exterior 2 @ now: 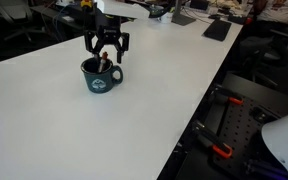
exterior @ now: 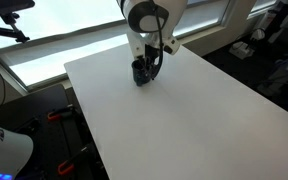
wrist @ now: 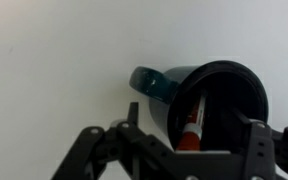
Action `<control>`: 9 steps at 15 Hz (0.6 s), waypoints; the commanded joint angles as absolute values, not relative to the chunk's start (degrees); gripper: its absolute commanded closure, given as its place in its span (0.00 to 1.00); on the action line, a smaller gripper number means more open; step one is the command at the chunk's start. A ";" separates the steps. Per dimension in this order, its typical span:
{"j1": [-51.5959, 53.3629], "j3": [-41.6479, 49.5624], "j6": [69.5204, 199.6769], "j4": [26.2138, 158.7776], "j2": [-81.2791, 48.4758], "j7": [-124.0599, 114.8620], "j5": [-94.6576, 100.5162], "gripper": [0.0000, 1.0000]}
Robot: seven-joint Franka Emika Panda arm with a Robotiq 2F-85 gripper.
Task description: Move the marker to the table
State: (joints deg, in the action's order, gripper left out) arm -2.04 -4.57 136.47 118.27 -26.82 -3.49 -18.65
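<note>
Wrist view: marker [wrist: 190, 128] stands inside the mug [wrist: 159, 95] at lower right of frame, leaning against the inner wall. It is not yet on the table [wrist: 64, 60]. The mug keeps it propped steeply. A stick this slim would not stand by itself.

Gripper [exterior 2: 106, 49]: directly above the mug mouth, jaws spread wide, one finger to each side of the rim line. Nothing held. No finger visibly touches the marker. In the wrist view the linkages run across the bottom edge, with the marker showing between them.

Judgement: the wide stance over the opening reads as lining up for a pinch on the marker's upper end. The mug wall leaves only that end reachable.

Materials and shapes:
- Marker: thin straight cylinder. The visible part is red at the top, pale lower down. Looks like smooth plastic. Lower end is hidden in the mug.
- Mug: round, dark outer wall with a teal sheen and a pale printed mark on its side in an exterior view [exterior 2: 101, 84]. Loop handle points to the upper left in the wrist view. Interior is black and glossy, probably glazed ceramic.
- Table: flat, plain white, matte, no marks near the mug.

Risk, judged: a jaw may clip the rim and shift the mug.
</note>
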 commanded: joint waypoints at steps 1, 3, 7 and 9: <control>-1.42 -3.80 137.02 118.17 -26.28 -3.54 -17.72 0.00; -1.11 -3.31 138.83 118.21 -26.18 -3.80 -16.67 0.00; -1.19 -2.83 141.04 117.84 -26.45 -3.51 -14.55 0.00; -1.27 -2.83 141.53 117.83 -26.49 -3.35 -14.17 0.04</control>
State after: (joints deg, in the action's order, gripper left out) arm -1.90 -3.37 140.53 117.92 -26.81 -3.50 -15.19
